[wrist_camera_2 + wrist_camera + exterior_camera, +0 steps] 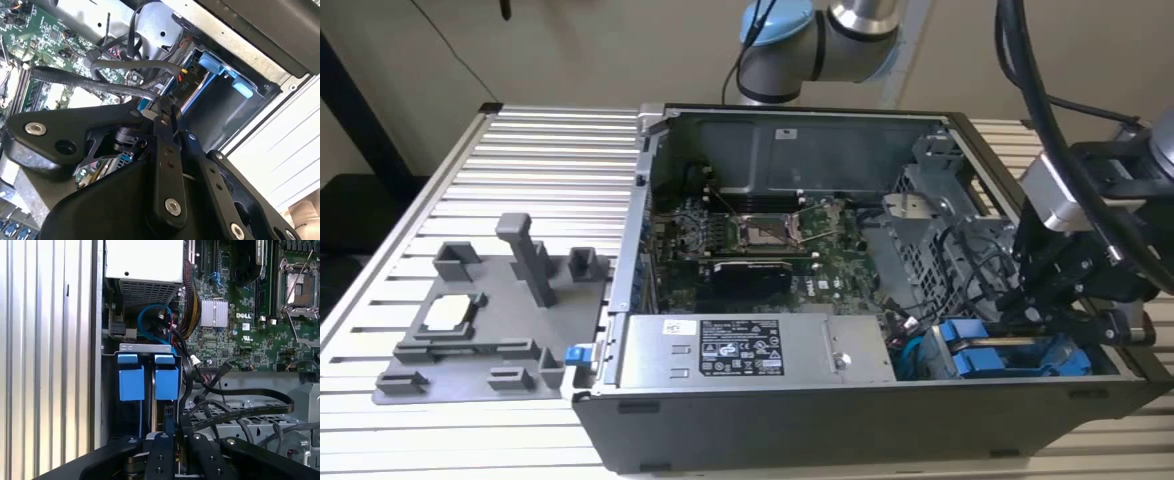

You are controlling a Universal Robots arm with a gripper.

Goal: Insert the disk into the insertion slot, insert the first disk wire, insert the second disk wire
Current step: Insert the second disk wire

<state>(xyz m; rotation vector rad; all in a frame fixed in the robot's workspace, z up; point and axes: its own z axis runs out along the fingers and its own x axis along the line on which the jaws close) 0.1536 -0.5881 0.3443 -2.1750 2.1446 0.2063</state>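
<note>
In the first wrist view two blue carrier fronts sit side by side in the grey drive cage (145, 347). The disk (166, 382) is the one in line with my gripper, seated in its insertion slot; the other carrier looks empty, with a thin blue plastic edge running along it. My gripper (176, 435) sits just behind the disk's rear, its black fingers (165, 150) drawn together on a black wire end (150, 114). In the exterior view the gripper (1027, 310) reaches into the cage at the case's right, above the blue carriers (981, 360).
Black cables (240, 410) loop over the cage beside the gripper. The motherboard (761, 235) and the labelled power supply (720, 350) take up the rest of the case. A grey fixture plate (480, 320) lies on the slatted table (520, 160) at the exterior view's left.
</note>
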